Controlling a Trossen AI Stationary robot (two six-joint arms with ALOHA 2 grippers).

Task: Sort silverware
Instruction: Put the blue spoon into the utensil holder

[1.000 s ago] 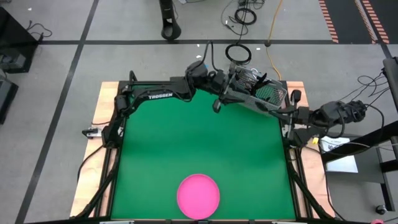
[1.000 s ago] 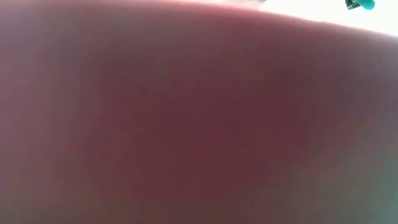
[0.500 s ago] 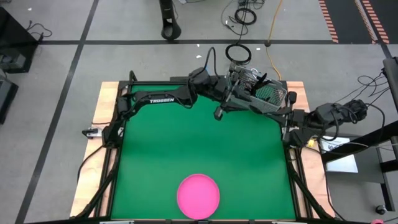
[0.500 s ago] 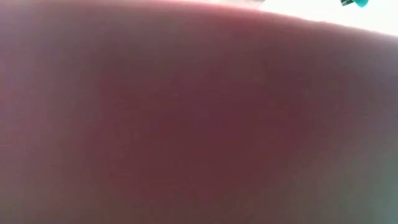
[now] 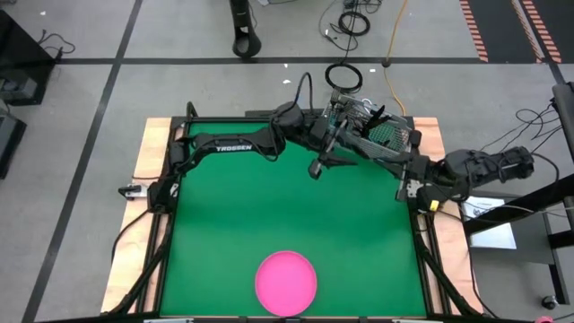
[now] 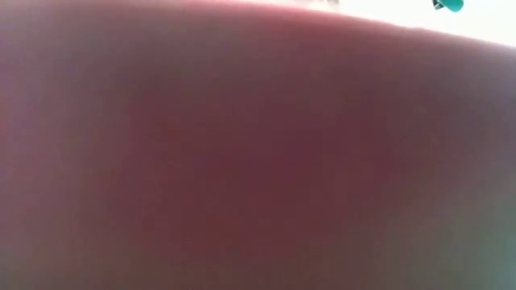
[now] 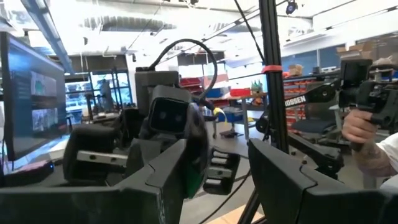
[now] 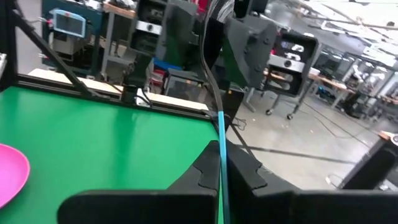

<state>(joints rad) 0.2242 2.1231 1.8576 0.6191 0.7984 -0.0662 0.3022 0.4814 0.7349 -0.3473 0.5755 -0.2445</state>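
High view, looking straight down: a green table (image 5: 287, 215) with a round pink plate (image 5: 286, 282) near its front edge and a grey wire-mesh basket (image 5: 372, 128) at the far right corner. Both dark arms reach toward that far corner and meet near the basket.

The right gripper (image 8: 222, 177) is clamped on one piece of silverware (image 8: 222, 155). In the right wrist view a thin light-blue handle runs straight up between the closed fingers (image 8: 202, 177), with a dark shaft continuing above it; the head of the piece is not clear enough to tell spoon from fork. From above, this gripper (image 5: 408, 186) hangs over the right edge of the table, just in front of the basket.

The left gripper (image 7: 217, 180) stands open and holds nothing. In its wrist view the fingers (image 7: 165, 174) frame the right gripper close ahead and the room, where a person's hand (image 7: 360, 127) grips a control handle. From above, it sits beside the basket's near-left side.

The low view is blocked by a pink blur, probably the plate close to the lens.

The step in hand appears to be passing the held piece from the right gripper to the left. To do it well, the right arm should lift clear of the basket rim and the left arm, keep the slim handle from swinging or slipping, and lower close to the surface before letting go.
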